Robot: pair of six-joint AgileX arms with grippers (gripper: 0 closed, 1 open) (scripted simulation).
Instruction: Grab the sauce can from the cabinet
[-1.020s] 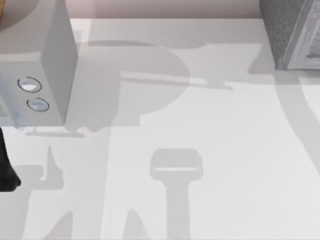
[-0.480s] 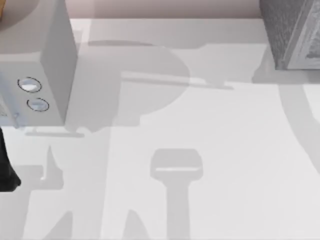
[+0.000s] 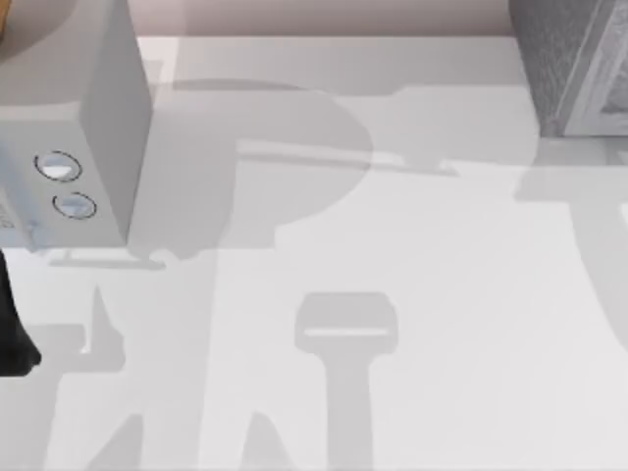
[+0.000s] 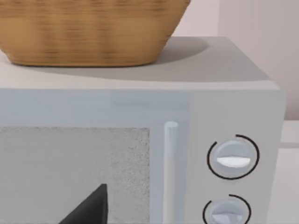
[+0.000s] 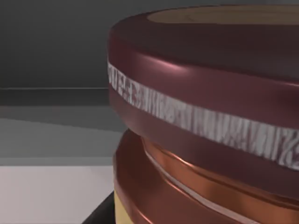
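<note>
A: Start with the big things. What's on the bench (image 3: 412, 255)?

B: In the top view, a grey microwave (image 3: 88, 118) fills the upper left of the frame and the cabinet (image 3: 574, 59) sits at the upper right corner. The left wrist view faces the microwave door and dials, with a woven basket (image 4: 88, 32) on its roof.

A: And the sauce can (image 5: 205, 116)?

B: It looms very close in the right wrist view, taking the right and centre of that frame: maroon lid, pale band, coppery rim, a tan side at the bottom edge. Dark cabinet interior lies behind it.

A: Are the right arm's fingers on it?

B: I cannot tell how far either arm's fingers are open, or whether they hold anything.

A: So the risks?

B: My guess: so close in, a slightly off approach could nudge the can deeper or tip it. The glossy lid may slip if pinched high. Pulling out, the can could catch the cabinet's edge.
</note>
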